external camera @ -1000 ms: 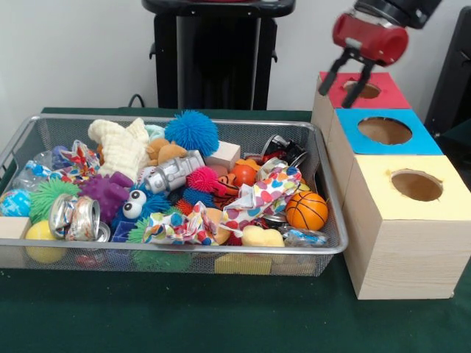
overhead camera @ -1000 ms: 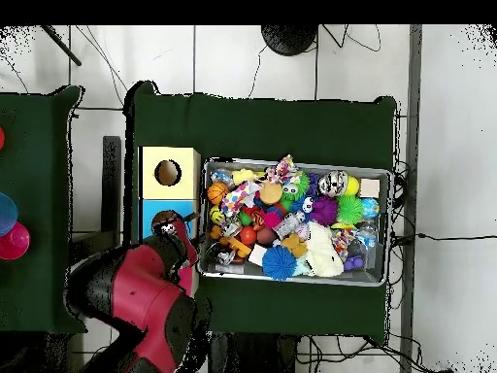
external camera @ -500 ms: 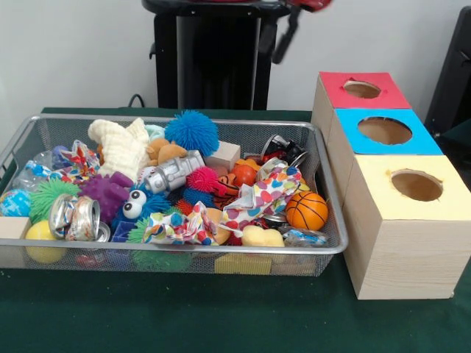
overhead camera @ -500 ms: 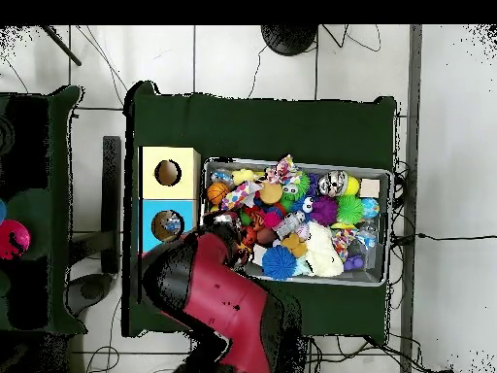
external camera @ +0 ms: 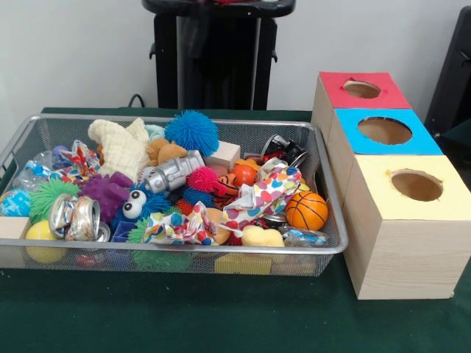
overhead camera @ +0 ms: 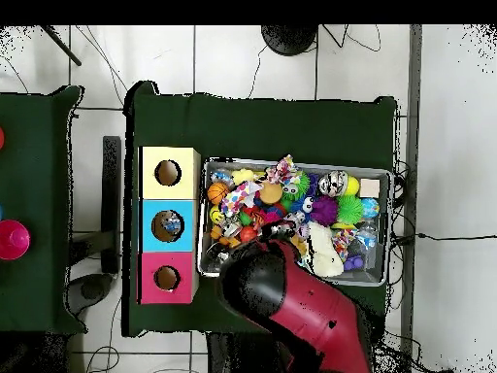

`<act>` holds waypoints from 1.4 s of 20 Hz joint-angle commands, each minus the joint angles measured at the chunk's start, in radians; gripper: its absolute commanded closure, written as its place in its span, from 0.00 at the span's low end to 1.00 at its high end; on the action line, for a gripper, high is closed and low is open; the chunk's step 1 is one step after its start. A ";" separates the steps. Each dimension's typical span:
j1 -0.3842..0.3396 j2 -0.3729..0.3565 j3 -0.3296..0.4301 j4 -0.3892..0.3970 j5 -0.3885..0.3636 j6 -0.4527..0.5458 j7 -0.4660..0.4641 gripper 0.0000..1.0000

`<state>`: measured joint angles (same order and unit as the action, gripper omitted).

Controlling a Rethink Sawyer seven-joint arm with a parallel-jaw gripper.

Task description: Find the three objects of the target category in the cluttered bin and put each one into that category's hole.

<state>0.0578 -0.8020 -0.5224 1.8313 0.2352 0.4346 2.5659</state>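
A wire mesh bin (external camera: 329, 175) is heaped with toys: a blue spiky ball (external camera: 191, 131), a small basketball (external camera: 306, 210), a crushed can (external camera: 73, 217), a silver robot toy (external camera: 173, 173), a cream plush (external camera: 121, 147) and a polka-dot cloth (external camera: 257, 198). Beside it stand a red box (external camera: 390, 95), a blue box (external camera: 430, 143) and a yellow box (external camera: 383, 202), each with a round hole on top. In the overhead view my red and black arm (overhead camera: 291, 301) covers the bin's edge nearest the base, by the red box (overhead camera: 150, 291). The gripper (overhead camera: 250, 264) sits under its black end. The front view shows it only faintly, at the top.
The bin (overhead camera: 390, 175) and boxes stand on a green cloth (overhead camera: 262, 126). Something small lies inside the blue box's hole (overhead camera: 171, 225). A second green-covered table (overhead camera: 39, 194) with a pink round object (overhead camera: 12, 238) stands off to one side. A black pedestal (external camera: 217, 55) rises behind the bin.
My arm has swung from above the red box across to the bin's edge by the base. It is still at the top edge of the front view, and all three boxes now show from overhead.
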 commanded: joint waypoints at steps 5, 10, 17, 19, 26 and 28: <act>-0.161 0.016 0.270 0.066 -0.386 0.006 -0.364 0.00; -0.222 0.023 0.321 0.058 -0.526 -0.017 -0.358 0.00; -0.348 -0.024 0.428 0.072 -0.604 0.026 -0.360 0.00; -0.377 -0.028 0.453 0.073 -0.624 0.016 -0.347 0.00; -0.486 -0.071 0.615 0.154 -0.522 -0.051 -0.201 0.00; -0.433 -0.107 0.602 0.126 -0.495 -0.009 -0.142 0.00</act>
<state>-0.3731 -0.8475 -0.1125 1.8861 -0.3124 0.4333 2.4943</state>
